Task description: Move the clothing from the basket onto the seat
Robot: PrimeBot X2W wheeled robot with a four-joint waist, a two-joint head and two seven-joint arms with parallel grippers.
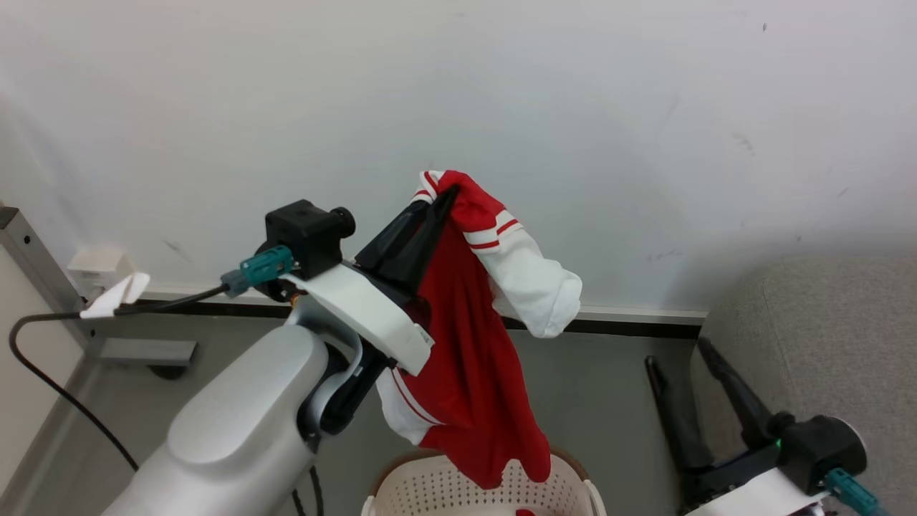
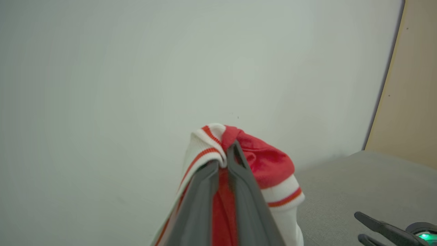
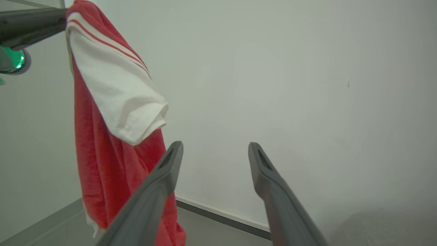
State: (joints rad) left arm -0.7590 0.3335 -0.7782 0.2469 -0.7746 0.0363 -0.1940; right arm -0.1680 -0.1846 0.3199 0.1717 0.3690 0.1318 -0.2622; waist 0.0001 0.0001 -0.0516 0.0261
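**Head view.** The left gripper [image 1: 440,202] is raised in front of the white wall [image 1: 645,107]. Its two dark fingers are pressed together on the striped collar edge of a red garment [image 1: 466,358]. The garment hangs free from this hold. A white sleeve [image 1: 534,287] with red bands sticks out to the right, and the red body falls straight down. The lower hem hangs over the open top of the basket [image 1: 415,493], which stands near the robot at the bottom centre. Whether the hem touches the brown rim cannot be told. A small patch of red shows inside the basket at the bottom edge. The grey sofa [image 1: 824,322] stands on the right, well apart from the garment. The right gripper [image 1: 680,358] is low at the right, beside the sofa's near corner, with its fingers spread and nothing between them. A black cable [image 1: 43,380] loops at the far left.

**Left wrist view.** The fingers of the left gripper [image 2: 226,155] meet at their tips, with the garment [image 2: 269,164] bunched over them. The sofa [image 2: 358,181] lies beyond, to the right.

**Right wrist view.** The right gripper [image 3: 215,147] is parted and empty. The garment [image 3: 95,143] hangs to its left, above the grey floor [image 3: 51,222].
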